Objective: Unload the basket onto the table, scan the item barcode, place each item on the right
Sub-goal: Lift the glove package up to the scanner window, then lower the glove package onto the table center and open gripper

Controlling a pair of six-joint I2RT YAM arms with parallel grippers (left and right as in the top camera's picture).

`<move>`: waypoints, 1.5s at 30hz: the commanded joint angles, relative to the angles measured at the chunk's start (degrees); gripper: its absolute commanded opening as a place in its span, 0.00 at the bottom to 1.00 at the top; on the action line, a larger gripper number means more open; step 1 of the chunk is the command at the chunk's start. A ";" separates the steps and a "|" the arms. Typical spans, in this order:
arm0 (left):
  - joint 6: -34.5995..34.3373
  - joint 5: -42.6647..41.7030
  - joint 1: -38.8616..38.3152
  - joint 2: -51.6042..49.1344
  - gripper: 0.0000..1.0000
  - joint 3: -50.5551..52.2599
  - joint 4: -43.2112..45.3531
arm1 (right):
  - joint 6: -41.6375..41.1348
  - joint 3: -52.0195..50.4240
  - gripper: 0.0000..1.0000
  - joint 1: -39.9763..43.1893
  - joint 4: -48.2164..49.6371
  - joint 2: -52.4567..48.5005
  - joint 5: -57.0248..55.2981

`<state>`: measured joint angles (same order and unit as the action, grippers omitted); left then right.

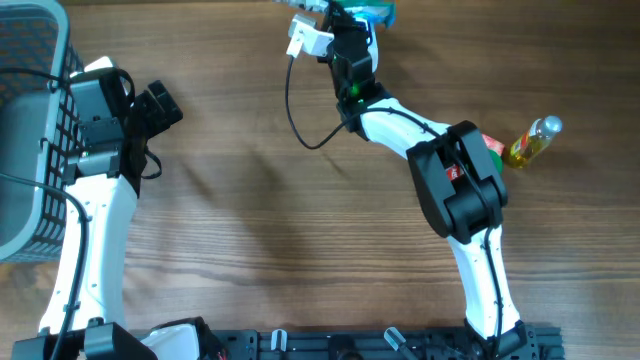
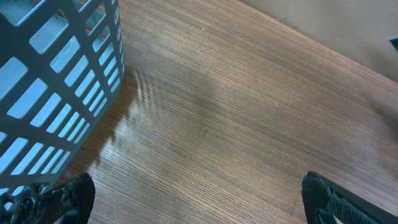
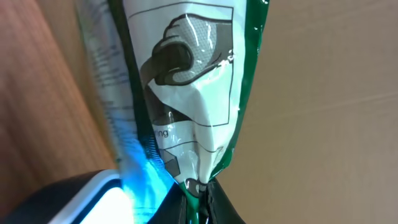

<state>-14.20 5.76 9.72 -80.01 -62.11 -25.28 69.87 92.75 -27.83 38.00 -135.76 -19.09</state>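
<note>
The item is a green-and-white foil packet (image 3: pixel 186 93), pinched at its lower edge by my right gripper (image 3: pixel 200 190), which is shut on it. It hangs close beside the scanner (image 3: pixel 87 199), a dark device with a white rim. The scanner's blue light falls on the packet's left side. No barcode can be made out on the face that shows. From overhead, the right gripper (image 1: pixel 347 25) reaches to the table's far edge, where the packet (image 1: pixel 378 12) glows blue. My left gripper (image 2: pixel 199 199) is open over bare wood, beside the basket.
A grey mesh basket (image 1: pixel 30 120) stands at the left edge, its wall (image 2: pixel 56 81) close to the left gripper (image 1: pixel 165 105). A yellow bottle (image 1: pixel 533 140) and a red-and-green pack (image 1: pixel 492 148) lie at the right. A black cable (image 1: pixel 295 110) loops from a white unit (image 1: pixel 305 38).
</note>
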 commanded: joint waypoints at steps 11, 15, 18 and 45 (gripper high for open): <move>0.50 0.33 0.15 0.50 1.00 -0.59 0.15 | -2.36 0.72 0.04 -5.27 -4.28 -0.96 -3.58; 0.48 0.33 0.15 0.50 1.00 -0.59 0.15 | -2.78 0.72 0.04 -6.08 -9.81 -0.96 -6.21; 0.50 0.33 0.15 0.50 1.00 -0.59 0.15 | -8.66 0.72 0.04 -5.99 -14.38 -0.96 -7.63; 0.48 0.33 0.15 0.50 1.00 -0.59 0.15 | -76.50 -2.58 0.11 -1.46 -95.95 30.80 21.14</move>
<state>-14.20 5.76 9.72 -80.01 -62.08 -25.30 5.06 92.84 -30.57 -54.96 -103.53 -4.01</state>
